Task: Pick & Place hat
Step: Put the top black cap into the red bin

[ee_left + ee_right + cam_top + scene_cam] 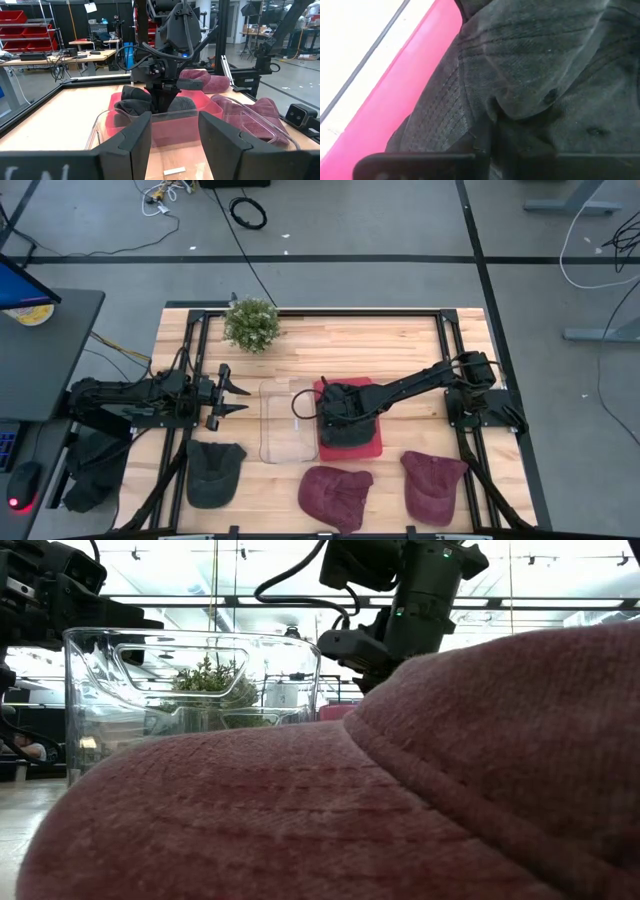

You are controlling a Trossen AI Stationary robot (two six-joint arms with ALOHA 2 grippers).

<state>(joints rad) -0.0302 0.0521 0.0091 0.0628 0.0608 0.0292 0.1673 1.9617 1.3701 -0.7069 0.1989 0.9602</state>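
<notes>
A dark grey hat (352,423) lies in a red tray (373,448) at the table's middle. My right gripper (335,408) reaches in from the right and stands on this hat, shut on its cloth; the left wrist view shows it (162,99) pointing down into the hat (131,106). My left gripper (238,395) waits open at the table's left, level, facing a clear bin (285,448). Another dark hat (214,470) and two maroon hats (335,496) (434,482) rest flat on the table's near side. My right gripper holds the dark hat's crown cloth (520,107) from above, pointing down. A puckered fold of the fabric runs up toward the fingers, whose tips are hidden by the cloth. The hat still lies in the red tray (202,102).
The clear bin (240,117) stands just left of the red tray, between my two grippers. A small potted plant (250,323) sits at the far edge. A maroon hat (400,800) fills the low view's foreground. Black frame rails border the table's left and right sides.
</notes>
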